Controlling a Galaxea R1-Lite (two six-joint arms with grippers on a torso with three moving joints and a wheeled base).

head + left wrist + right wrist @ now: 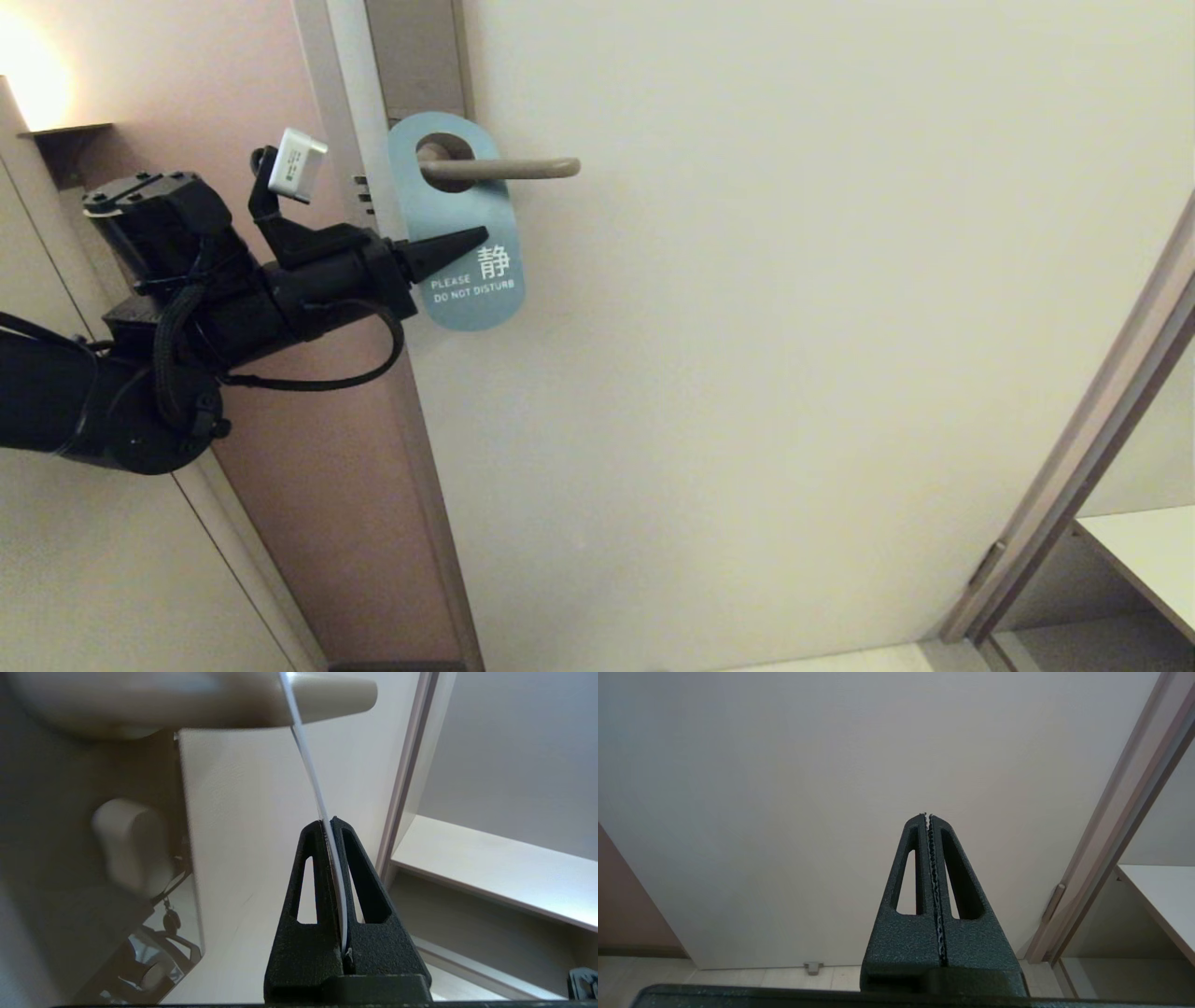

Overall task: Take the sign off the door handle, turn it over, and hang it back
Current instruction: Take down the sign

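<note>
The sign (467, 215) hangs by its oval hole on the door handle (523, 169), blue "DO NOT DISTURB" face outward. My left gripper (476, 235) comes in from the left and is shut on the sign's left edge at mid-height. In the left wrist view the sign shows edge-on as a thin white strip (310, 760) clamped between the fingers (310, 877), running to the handle (322, 697). My right gripper (927, 816) is shut and empty, out of the head view, facing the plain door.
The handle's tall backplate (415, 56) shows above the sign, and the door edge (355, 140) sits left of it. A pinkish wall (308, 420) lies behind my left arm. A door frame (1083, 439) and a white shelf (1148, 551) stand at the right.
</note>
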